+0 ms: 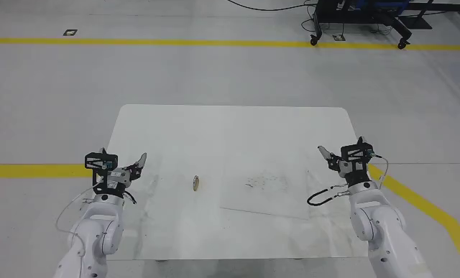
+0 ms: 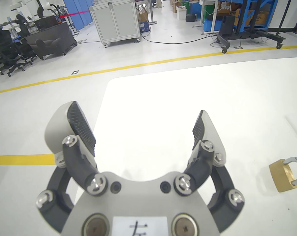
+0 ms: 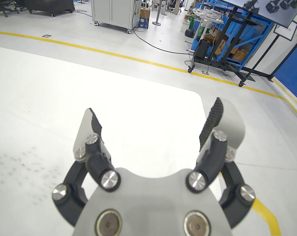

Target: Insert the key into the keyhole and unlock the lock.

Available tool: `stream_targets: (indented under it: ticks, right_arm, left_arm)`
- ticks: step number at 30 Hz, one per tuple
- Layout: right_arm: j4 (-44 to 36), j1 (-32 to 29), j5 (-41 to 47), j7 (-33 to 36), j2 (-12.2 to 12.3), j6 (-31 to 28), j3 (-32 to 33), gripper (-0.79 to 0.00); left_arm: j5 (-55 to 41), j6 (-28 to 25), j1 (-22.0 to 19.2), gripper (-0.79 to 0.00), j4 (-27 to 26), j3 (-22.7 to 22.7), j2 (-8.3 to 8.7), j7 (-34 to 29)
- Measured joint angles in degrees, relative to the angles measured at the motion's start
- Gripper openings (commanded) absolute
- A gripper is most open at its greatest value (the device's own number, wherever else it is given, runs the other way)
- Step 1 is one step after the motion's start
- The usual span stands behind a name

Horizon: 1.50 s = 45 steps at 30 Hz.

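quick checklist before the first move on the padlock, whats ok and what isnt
1. left gripper open and empty: ok.
2. right gripper open and empty: ok.
3. padlock lying free on the table, nothing touching it: ok.
4. padlock nearer the left gripper than the right: ok.
5. key held in a gripper: not ok, both are empty.
6. which way the keyhole faces: cannot tell.
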Motion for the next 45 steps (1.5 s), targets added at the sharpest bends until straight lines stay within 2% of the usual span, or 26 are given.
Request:
stream_targets:
  ticks: [9,11,16,19,21,32,35,39,42,45]
  right_arm:
    - [-0.1,0.1,0.1,-0.1,0.0,-0.2,-0.1,0.000]
    - [0.0,0.9,0.4,-0.5,0.0,-2.3,-1.2,0.000]
    - [-0.1,5.9,-3.4,4.5,-0.6,-8.3,-9.7,0.000]
    - [-0.2,8.8,-10.1,8.9,-0.8,-9.3,-14.7,0.000]
    - [-0.2,9.2,-14.0,9.8,-0.7,-9.2,-15.2,0.000]
    - [0.6,9.4,-10.5,9.4,-0.8,-10.5,-15.2,0.000]
    - [2.4,11.0,-5.6,7.5,-0.7,-18.1,-16.2,0.000]
    - [5.0,13.1,-4.5,5.0,0.0,-33.9,-17.2,0.000]
    - [5.8,14.4,-6.6,7.1,0.2,-39.5,-18.7,0.000]
    - [6.0,15.6,-9.0,9.9,0.2,-41.8,-21.0,0.000]
  left_arm:
    - [0.0,0.0,0.0,0.000,0.0,0.0,0.00,0.0]
    - [0.0,0.0,0.0,0.000,0.0,0.0,0.00,0.0]
    - [0.0,0.0,0.0,0.000,0.0,0.0,0.00,0.0]
    - [0.0,0.0,0.0,0.000,0.0,0.0,0.00,0.0]
    - [0.0,0.0,0.0,0.000,0.0,0.0,0.00,0.0]
    - [0.0,0.0,0.0,0.000,0.0,0.0,0.00,0.0]
    - [0.0,0.0,0.0,0.000,0.0,0.0,0.00,0.0]
    - [0.0,0.0,0.0,0.000,0.0,0.0,0.00,0.0]
    - [0.0,0.0,0.0,0.000,0.0,0.0,0.00,0.0]
    - [0.0,0.0,0.0,0.000,0.0,0.0,0.00,0.0]
